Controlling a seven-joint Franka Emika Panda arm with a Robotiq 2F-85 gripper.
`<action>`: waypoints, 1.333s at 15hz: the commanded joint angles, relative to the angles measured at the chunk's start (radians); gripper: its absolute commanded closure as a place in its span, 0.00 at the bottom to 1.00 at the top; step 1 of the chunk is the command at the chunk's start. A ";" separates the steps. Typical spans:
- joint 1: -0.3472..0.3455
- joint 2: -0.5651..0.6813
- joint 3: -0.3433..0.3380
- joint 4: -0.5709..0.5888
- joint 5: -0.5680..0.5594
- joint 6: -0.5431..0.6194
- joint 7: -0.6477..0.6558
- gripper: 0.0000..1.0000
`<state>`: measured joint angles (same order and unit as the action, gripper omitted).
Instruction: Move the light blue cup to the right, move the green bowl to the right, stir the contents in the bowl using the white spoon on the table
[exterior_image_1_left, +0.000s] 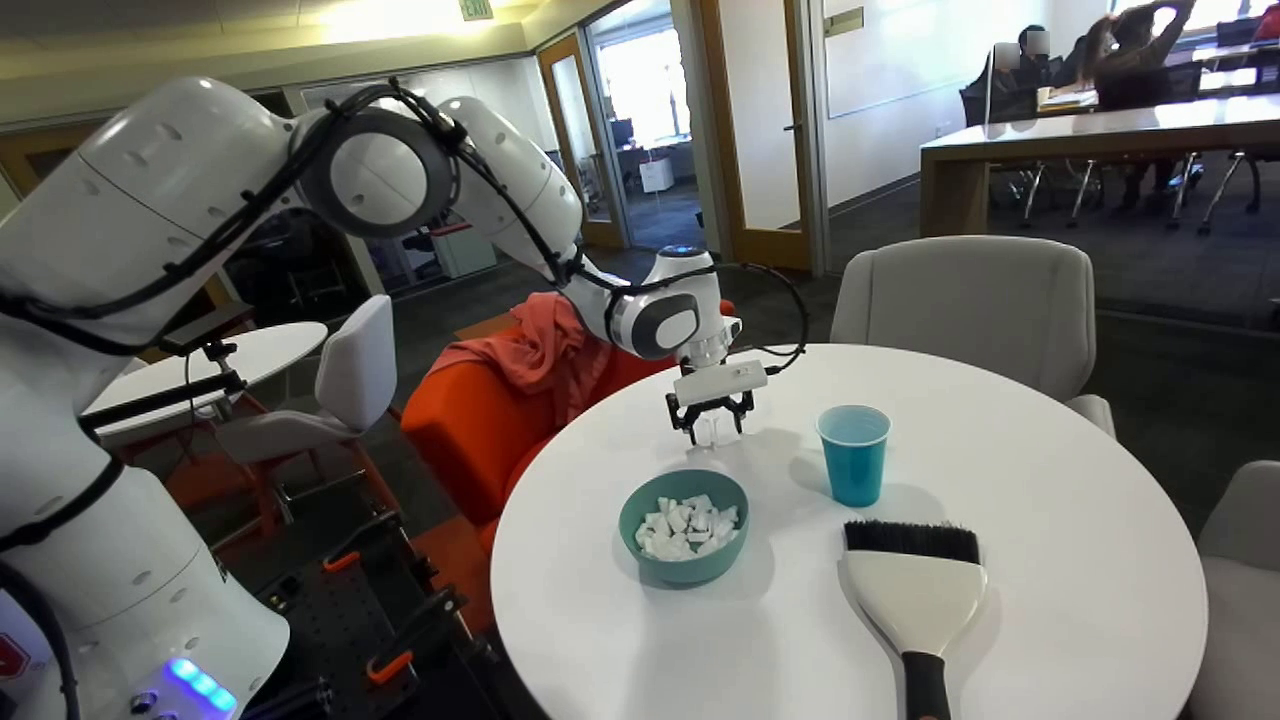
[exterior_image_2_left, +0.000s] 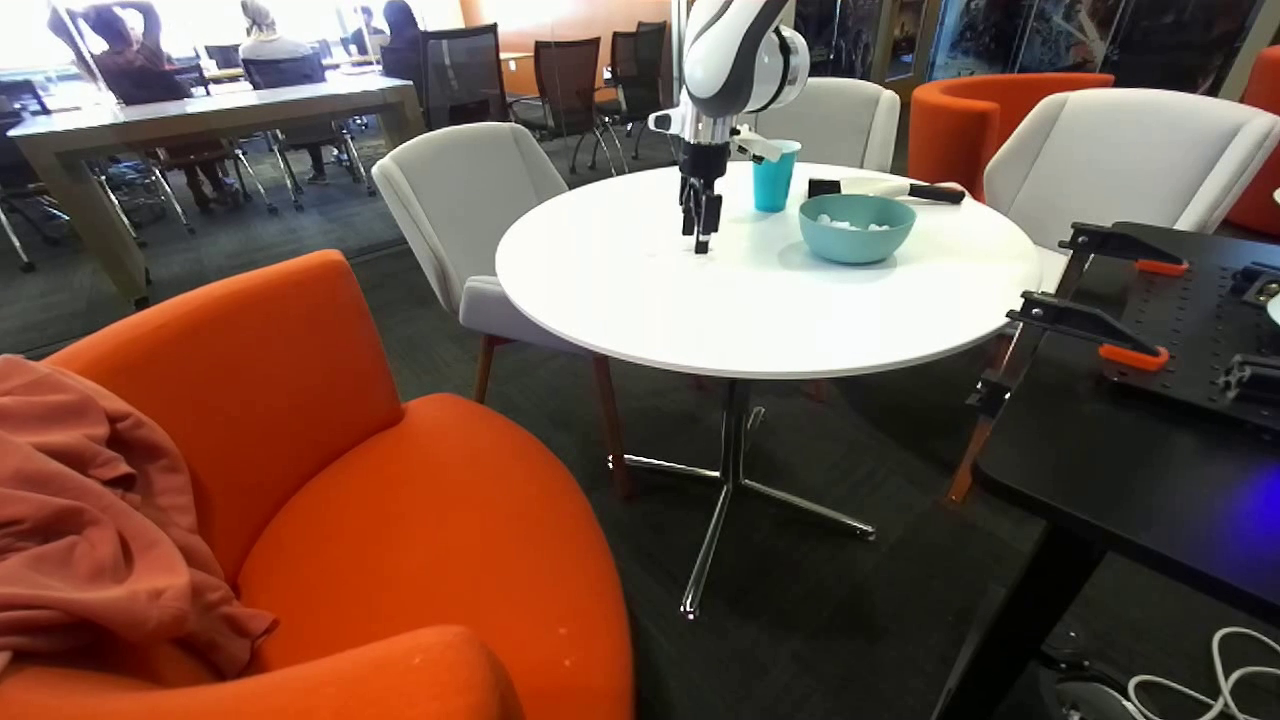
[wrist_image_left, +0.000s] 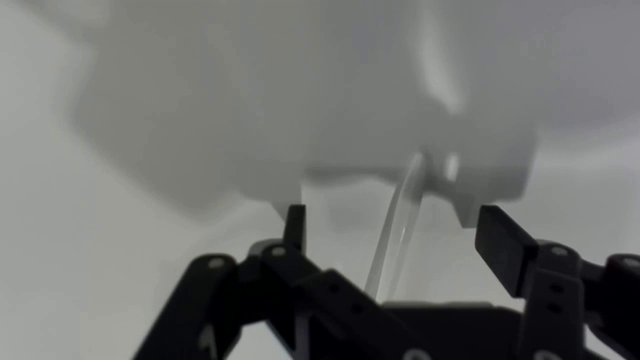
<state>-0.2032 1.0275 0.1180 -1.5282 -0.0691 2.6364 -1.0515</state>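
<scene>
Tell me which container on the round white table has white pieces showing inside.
The teal-green bowl: white lumpy pieces are heaped in it. It's wide and shallow; the light blue cup is taller and narrower, with no pieces showing.

**Light and Clarity, Three Views**

Rectangular glass window (exterior_image_1_left: 648, 82): blown out on my screen. Pale yellow ceiling light (exterior_image_1_left: 410, 12): glaring. Large round white table (exterior_image_2_left: 720, 310): washed out in an exterior view. Tapered light blue plastic cup (exterior_image_1_left: 855, 472): soft shadows both sides. My wrist view: dim, grey, blurred; black two-fingered gripper (wrist_image_left: 392, 225) nearly silhouetted, broad shadow beyond.
</scene>
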 joint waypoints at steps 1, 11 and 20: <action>-0.008 0.020 0.009 0.032 -0.009 0.003 0.004 0.47; -0.002 0.017 0.009 0.037 -0.009 -0.013 0.011 0.98; 0.158 -0.253 -0.201 -0.204 -0.202 -0.022 0.248 0.97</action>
<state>-0.1085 0.9279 -0.0200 -1.5828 -0.1935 2.6465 -0.8940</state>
